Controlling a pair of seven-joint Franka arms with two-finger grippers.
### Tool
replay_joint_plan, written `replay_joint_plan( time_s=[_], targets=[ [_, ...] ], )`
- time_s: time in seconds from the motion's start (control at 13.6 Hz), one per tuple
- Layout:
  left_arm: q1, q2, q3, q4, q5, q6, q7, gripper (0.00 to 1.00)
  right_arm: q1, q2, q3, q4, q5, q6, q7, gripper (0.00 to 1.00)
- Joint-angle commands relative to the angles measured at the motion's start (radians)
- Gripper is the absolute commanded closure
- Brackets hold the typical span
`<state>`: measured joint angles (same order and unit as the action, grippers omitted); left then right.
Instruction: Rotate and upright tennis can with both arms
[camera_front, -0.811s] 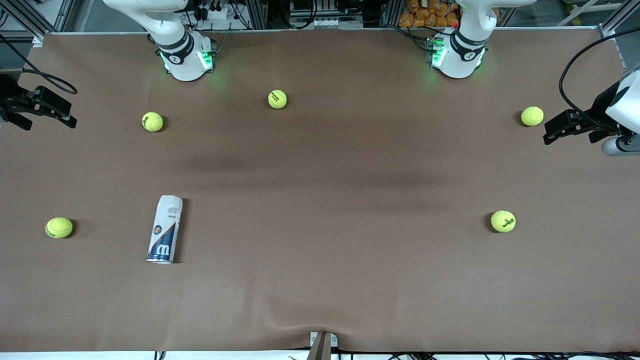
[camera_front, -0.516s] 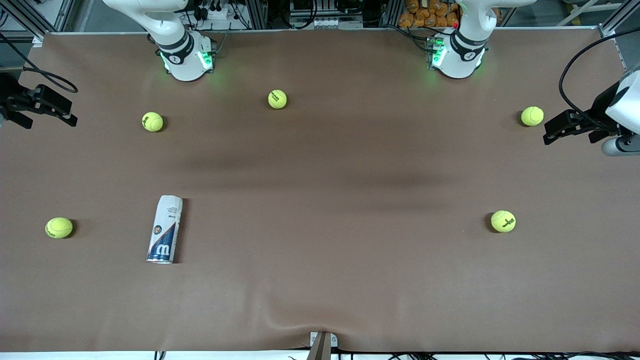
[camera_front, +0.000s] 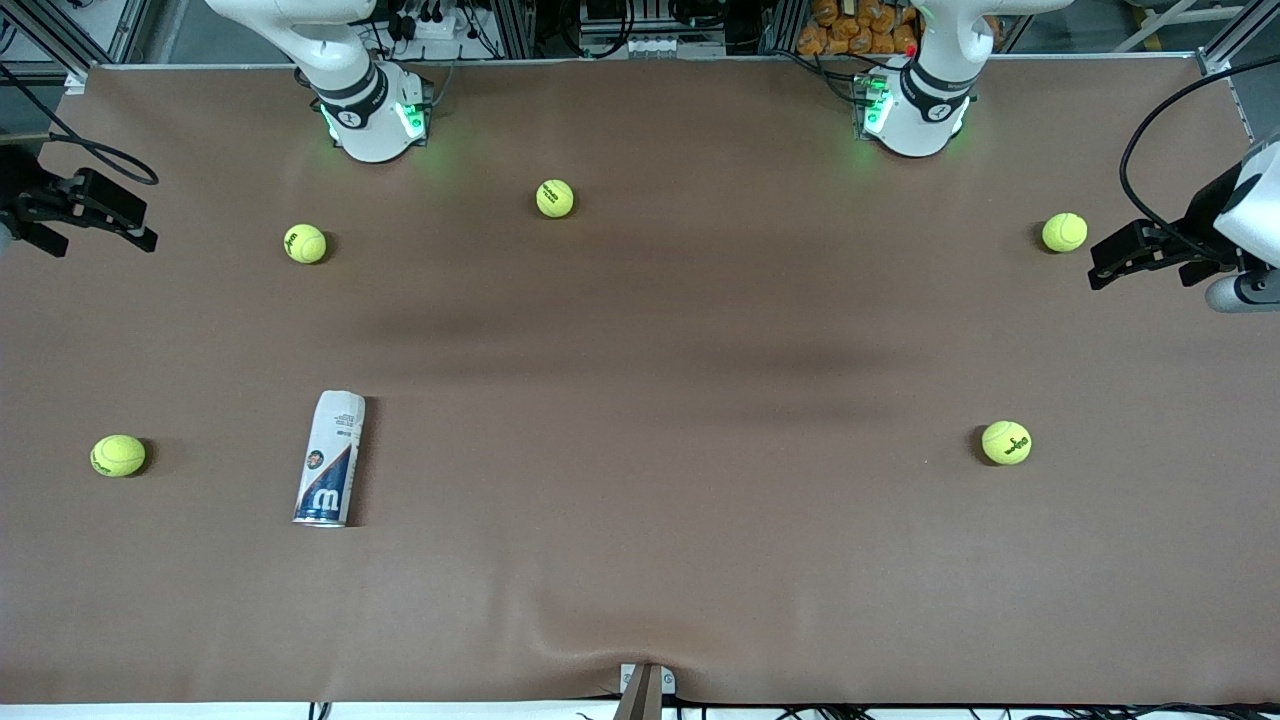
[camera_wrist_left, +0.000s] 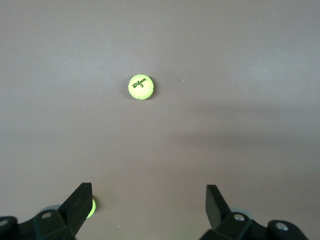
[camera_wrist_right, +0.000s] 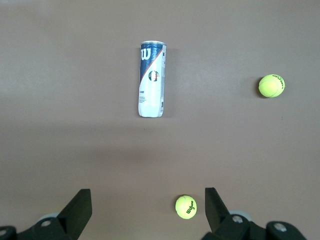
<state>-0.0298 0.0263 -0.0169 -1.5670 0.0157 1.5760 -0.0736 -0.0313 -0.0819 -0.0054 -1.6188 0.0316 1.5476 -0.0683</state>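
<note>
The slim white-and-navy tennis can (camera_front: 329, 458) lies on its side on the brown worktop (camera_front: 640, 520), toward the right arm's end, its silver rim nearest the front camera. A yellow-green tennis ball (camera_front: 118, 455) sits beside it. The left tool (camera_wrist_left: 147, 202) and right tool (camera_wrist_right: 148, 206) hang over the worktop's ends, both released and empty.

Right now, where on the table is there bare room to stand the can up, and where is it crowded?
The widest bare patch is mid-table, between the tennis can lying on its side and the ball toward the left arm's end. The strip along the table edge nearest the camera is bare too. It is tightest between the can and the ball beside it.
</note>
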Motion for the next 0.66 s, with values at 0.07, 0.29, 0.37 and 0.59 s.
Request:
replay_joint_plan(
  time_s=[0.07, 0.29, 0.37, 0.59],
  targets=[
    [0.007, 0.006, 0.000, 0.013, -0.008, -0.016, 0.038, 0.00, -0.016, -0.032, 0.012, -0.035, 0.004, 0.003, -0.008, 0.00],
    [0.004, 0.015, -0.002, 0.013, -0.008, -0.014, 0.038, 0.00, -0.015, -0.016, 0.010, -0.018, 0.004, 0.002, -0.011, 0.00],
    [0.004, 0.015, -0.002, 0.015, -0.008, -0.014, 0.038, 0.00, -0.012, -0.013, 0.011, -0.016, 0.001, -0.012, -0.008, 0.00],
    [0.004, 0.014, -0.002, 0.015, -0.008, -0.014, 0.038, 0.00, -0.025, 0.031, 0.007, -0.009, 0.002, -0.023, -0.019, 0.00]
  ],
)
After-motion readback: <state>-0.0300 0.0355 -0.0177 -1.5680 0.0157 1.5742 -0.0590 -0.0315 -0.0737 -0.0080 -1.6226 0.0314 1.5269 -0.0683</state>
